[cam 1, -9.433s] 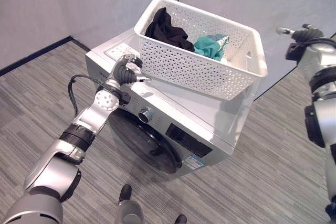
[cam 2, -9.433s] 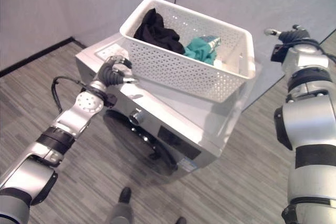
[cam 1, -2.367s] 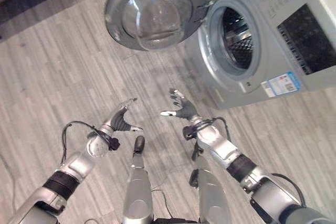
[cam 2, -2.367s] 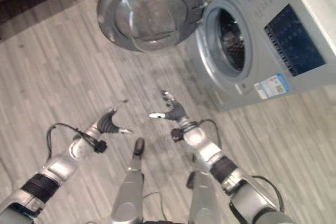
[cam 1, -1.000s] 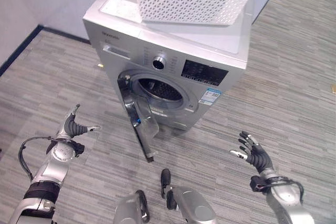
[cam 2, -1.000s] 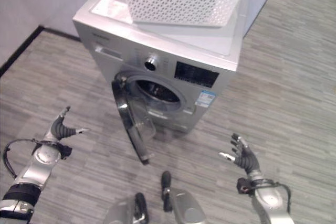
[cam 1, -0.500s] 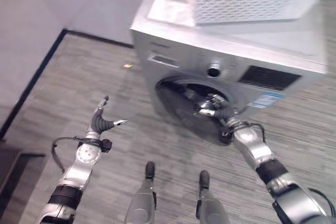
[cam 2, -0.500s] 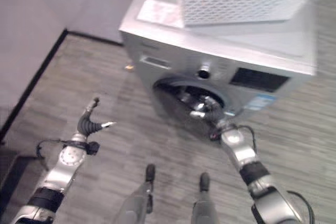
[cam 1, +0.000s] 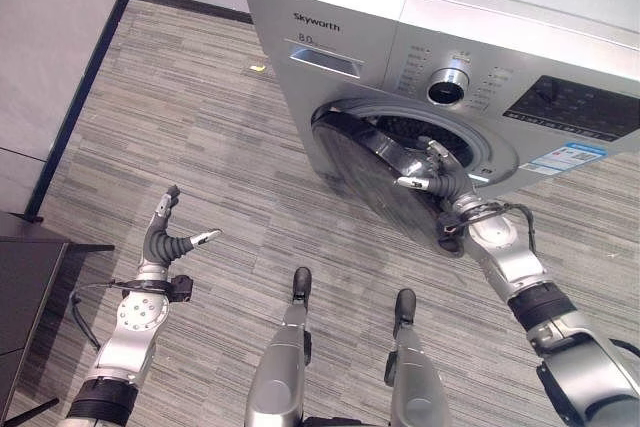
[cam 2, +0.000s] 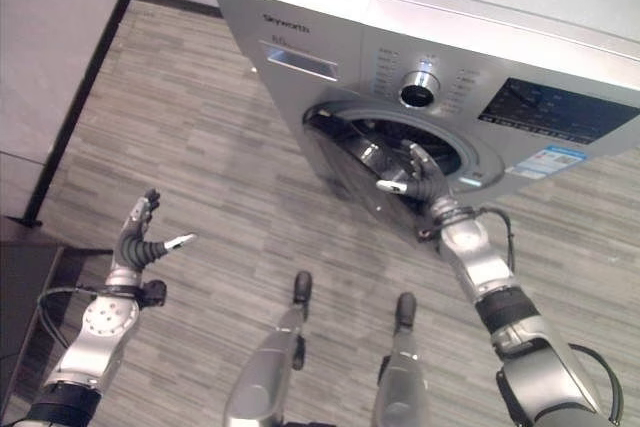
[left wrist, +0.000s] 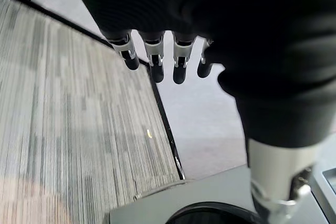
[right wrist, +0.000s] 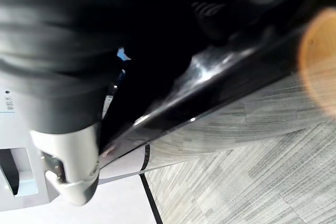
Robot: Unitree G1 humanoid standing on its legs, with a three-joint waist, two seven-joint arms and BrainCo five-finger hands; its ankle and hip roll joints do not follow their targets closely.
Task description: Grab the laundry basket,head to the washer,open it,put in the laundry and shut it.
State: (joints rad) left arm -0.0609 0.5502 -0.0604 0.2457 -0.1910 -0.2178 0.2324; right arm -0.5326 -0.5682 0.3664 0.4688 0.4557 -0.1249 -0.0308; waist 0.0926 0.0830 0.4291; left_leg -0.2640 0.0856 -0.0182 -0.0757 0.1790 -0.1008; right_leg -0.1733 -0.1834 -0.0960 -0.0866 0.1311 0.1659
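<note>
Half a second on, the round dark-glass washer door point(cam 1: 385, 179) has swung further out from the silver front-loading washing machine point(cam 1: 340, 17) and now stands only partly ajar, with the robot's right hand point(cam 1: 440, 179) resting on its outer face, fingers spread and straight, clamped on nothing. A second ago that door was less open, with the right hand already on it and only the left hand held low and clear of the machine. The left hand point(cam 1: 165, 237) hovers over the grey wood-grain floor point(cam 1: 180, 117), well to the left of the washing machine, fingers apart and relaxed, holding nothing. The opening door suggests the opening step is under way, and the white perforated plastic laundry basket sat on top of the machine a second ago, clothes inside, so the loading looks unfinished; from here the drum's contents cannot be made out. Count: one washing machine, one door, one round silver control dial point(cam 1: 447, 86), one dark display panel point(cam 1: 570, 107), two robot hands.
</note>
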